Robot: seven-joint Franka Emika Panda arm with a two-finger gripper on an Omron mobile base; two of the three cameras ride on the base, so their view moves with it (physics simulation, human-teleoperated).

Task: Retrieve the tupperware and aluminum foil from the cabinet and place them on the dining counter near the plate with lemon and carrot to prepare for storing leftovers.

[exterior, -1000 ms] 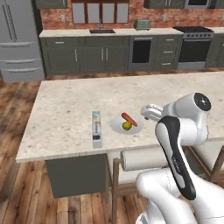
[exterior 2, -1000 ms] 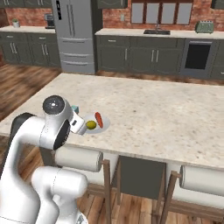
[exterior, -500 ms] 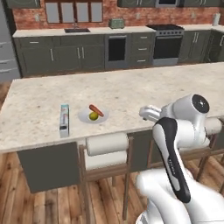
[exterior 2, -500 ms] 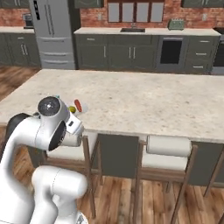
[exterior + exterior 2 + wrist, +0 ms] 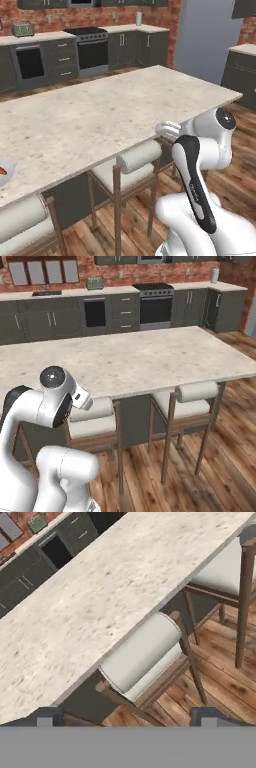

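The dining counter (image 5: pixel 100 115) is a long pale stone slab, also seen from the other side (image 5: pixel 125 361) and from above (image 5: pixel 100 597). At the far left edge of the left base view a sliver of the white plate (image 5: pixel 5 174) shows, with a red carrot tip on it. My gripper (image 5: pixel 127 716) hangs over the counter's near edge and a stool. It is open, with dark fingertips (image 5: pixel 47 716) set wide apart and nothing between them. The tupperware and aluminum foil are out of view.
Cushioned wooden stools (image 5: pixel 137 156) (image 5: pixel 197 392) (image 5: pixel 142 654) are tucked under the counter's near side. Dark cabinets with a stove (image 5: pixel 155 303) and a toaster (image 5: pixel 95 283) line the back wall. A tall grey panel (image 5: pixel 205 40) stands right of the counter. The floor is wood.
The base has turned to the right, so the whole scene has slid left. The plate is now at the left edge and the box beside it has left the picture. The gripper stays open.
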